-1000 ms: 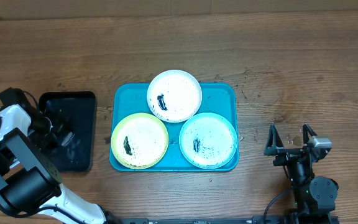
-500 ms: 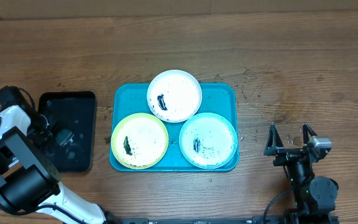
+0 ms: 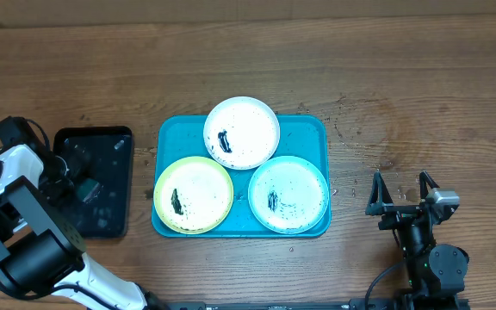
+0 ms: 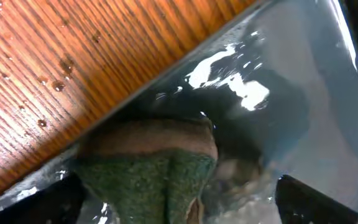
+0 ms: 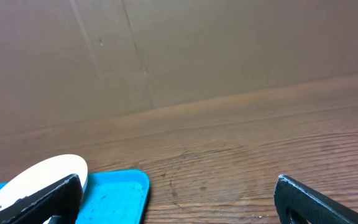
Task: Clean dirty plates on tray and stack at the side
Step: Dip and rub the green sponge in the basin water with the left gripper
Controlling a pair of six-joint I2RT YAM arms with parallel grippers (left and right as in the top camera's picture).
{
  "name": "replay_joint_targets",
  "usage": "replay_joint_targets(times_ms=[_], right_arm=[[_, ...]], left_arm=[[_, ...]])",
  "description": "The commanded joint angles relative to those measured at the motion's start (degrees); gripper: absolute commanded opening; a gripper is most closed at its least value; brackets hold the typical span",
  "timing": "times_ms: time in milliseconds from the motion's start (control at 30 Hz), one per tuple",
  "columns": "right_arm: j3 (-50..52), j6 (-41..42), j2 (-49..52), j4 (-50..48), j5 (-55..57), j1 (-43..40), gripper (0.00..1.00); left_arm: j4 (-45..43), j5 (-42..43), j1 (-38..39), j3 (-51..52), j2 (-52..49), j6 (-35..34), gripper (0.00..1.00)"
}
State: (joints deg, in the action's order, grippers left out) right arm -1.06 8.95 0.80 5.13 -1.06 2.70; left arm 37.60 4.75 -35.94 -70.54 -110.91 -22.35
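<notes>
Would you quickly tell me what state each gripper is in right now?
Left gripper: open, straddling the sponge in the black tray, not clamped.
Right gripper: open, empty.

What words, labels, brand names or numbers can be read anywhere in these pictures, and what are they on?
None: no view shows readable words, numbers, logos or signs.
The black marks on the plates are smears and specks, not writing.
The turquoise tray, the black tray and the sponge carry no visible print.
</notes>
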Motion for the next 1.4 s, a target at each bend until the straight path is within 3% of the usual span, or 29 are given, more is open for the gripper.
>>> replay_joint_targets(times_ms=[0,233,300,333,367,433,500,867,900,1000,1067,1367], right_arm=[[0.59,-0.44,-0.63,-0.35,0.59,-0.2,1.0],[0.59,-0.44,-0.63,-0.35,0.59,-0.2,1.0],[0.59,-0.44,-0.63,-0.35,0.59,-0.2,1.0],[0.59,-0.44,-0.63,-0.35,0.59,-0.2,1.0],[0.59,-0.44,-0.63,-0.35,0.57,-0.2,1.0],[0.59,-0.46,-0.63,-0.35,0.59,-0.2,1.0],[0.59,-0.44,-0.63,-0.35,0.59,-0.2,1.0],[0.59,-0.44,-0.63,-0.35,0.59,-0.2,1.0],[0.59,-0.44,-0.63,-0.35,0.59,-0.2,1.0],[0.59,-0.44,-0.63,-0.35,0.57,-0.2,1.0],[0.59,-0.44,-0.63,-0.35,0.59,-0.2,1.0],[0.59,-0.44,-0.63,-0.35,0.59,-0.2,1.0]], left_arm=[[-0.31,-0.48,-0.42,1.62,-2.23,0.09,1.0],[-1.9,-1.9,-0.42,1.62,-2.23,0.11,0.99],[-2.03,-2.21,-0.42,1.62,-2.23,0.07,0.71],[-2.03,-2.19,-0.42,1.62,-2.23,0.07,0.45],[-1.99,-2.19,-0.42,1.62,-2.23,0.04,0.29],[-1.7,-1.64,-0.39,1.62,-2.23,0.02,0.1],[-1.09,-0.48,-0.39,1.62,-2.23,0.04,0.04],[6.99,13.35,-0.35,1.62,-2.23,0.02,0.07],[7.5,13.31,-0.35,1.62,-2.23,0.04,0.16],[7.91,12.44,-0.35,1.62,-2.23,0.11,0.82],[7.37,10.58,-0.35,1.62,-2.23,0.09,1.0],[3.67,2.27,-0.35,1.62,-2.23,0.09,0.97]])
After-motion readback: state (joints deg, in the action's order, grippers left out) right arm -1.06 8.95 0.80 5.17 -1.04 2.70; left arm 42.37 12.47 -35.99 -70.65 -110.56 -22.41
